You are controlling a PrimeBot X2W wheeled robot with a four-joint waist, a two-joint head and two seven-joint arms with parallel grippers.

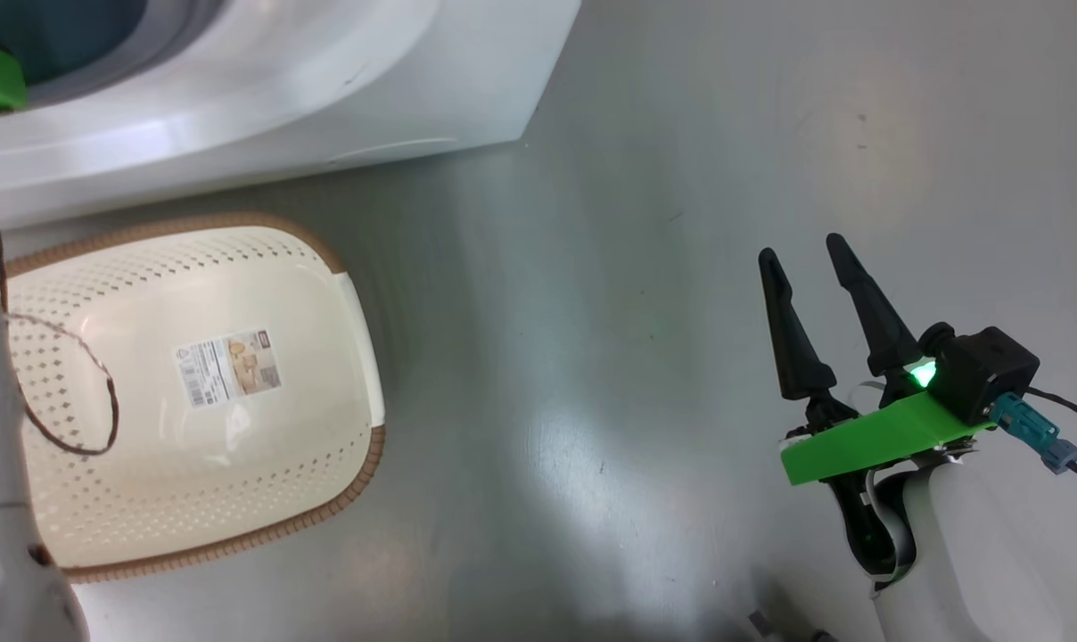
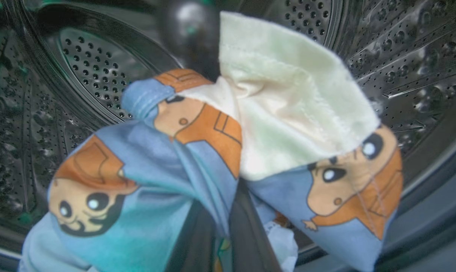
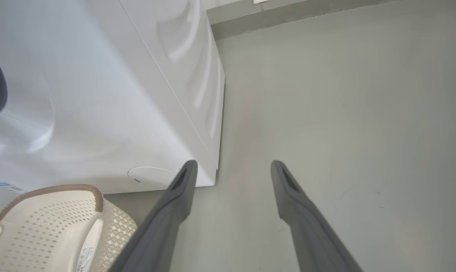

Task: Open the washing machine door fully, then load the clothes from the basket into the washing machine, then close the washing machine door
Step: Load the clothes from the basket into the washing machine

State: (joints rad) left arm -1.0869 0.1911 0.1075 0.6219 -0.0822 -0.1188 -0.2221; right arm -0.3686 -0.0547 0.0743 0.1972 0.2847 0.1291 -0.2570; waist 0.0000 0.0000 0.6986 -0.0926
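Loading the clothes is the step in hand. The left gripper is clamped on the blue bear-print bundle w/ the cream piece, holding it inside the washing machine, in front of the steel drum wall. The basket sits just in front of the machine, its bottom bare but for a paper label, so prob. nothing is left to fetch. The right gripper hangs well to the right of the machine, fingers apart, holding nothing.

To do it well:
- Go a bit deeper into the machine before letting go, so no cloth drapes over the grey seal at its mouth.
- Spread the fingers fully, then pull straight back out w/o snagging.
- Loose flaps may cling to the fingers, so check the bundle drops free.

The door gets shut after that.
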